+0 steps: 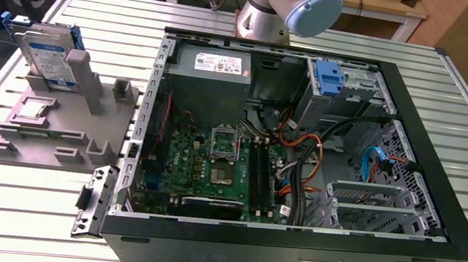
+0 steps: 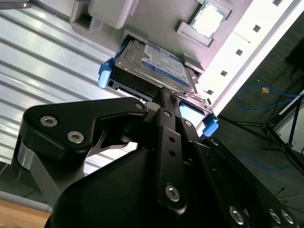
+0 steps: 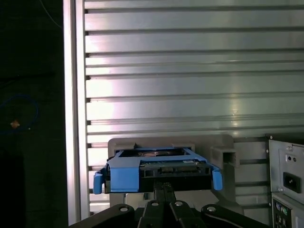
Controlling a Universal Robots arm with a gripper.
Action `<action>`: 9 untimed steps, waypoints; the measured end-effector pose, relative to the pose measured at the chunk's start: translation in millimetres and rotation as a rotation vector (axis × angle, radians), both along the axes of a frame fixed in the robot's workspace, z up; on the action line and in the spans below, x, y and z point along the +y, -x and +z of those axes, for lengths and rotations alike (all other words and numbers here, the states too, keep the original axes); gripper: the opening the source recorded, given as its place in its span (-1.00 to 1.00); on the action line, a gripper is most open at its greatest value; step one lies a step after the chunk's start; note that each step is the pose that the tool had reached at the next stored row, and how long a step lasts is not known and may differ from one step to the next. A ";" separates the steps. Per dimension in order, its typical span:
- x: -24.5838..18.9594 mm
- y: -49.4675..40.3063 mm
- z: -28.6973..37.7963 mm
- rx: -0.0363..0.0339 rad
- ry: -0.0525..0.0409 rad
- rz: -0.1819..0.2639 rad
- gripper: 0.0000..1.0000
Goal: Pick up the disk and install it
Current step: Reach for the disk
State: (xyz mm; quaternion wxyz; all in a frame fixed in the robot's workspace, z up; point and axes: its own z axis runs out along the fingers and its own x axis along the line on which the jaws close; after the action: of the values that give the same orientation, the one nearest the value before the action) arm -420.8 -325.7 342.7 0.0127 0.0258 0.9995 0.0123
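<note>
1. I cannot tell whether the gripper [image 3: 164, 186] touches the disk [image 3: 156, 172]. In both wrist views its tips overlap the disk's near edge, and the black linkage hides any point of contact.
2. The fingers look pressed together tip to tip, and I see nothing between them.
3. In the second wrist view the gripper's body covers the foreground and cuts off part of the disk's blue carrier.
4. The disk stands on edge just ahead of the fingertips. It sits in a slot of a grey fixture [image 1: 59, 118] on the slatted metal table [image 3: 190, 71].
5. It is a flat silver-grey drive with a blue-and-white label on its face. Blue plastic rails run round its edges, and a tab juts out at each end of the edge facing the gripper.
6. In the exterior view the open computer case [image 1: 458, 216] lies beside the fixture.
</note>
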 end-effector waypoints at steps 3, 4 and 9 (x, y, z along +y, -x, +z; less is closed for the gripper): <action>-0.1 0.2 0.0 0.0002 0.0026 0.000 -0.79; 0.0 0.2 -0.1 0.0000 0.0026 0.000 -0.79; 0.0 0.2 -0.1 0.0000 0.0034 0.000 -0.79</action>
State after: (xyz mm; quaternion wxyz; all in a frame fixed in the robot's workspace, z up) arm -421.0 -325.8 342.6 0.0127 0.0258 0.9995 0.0106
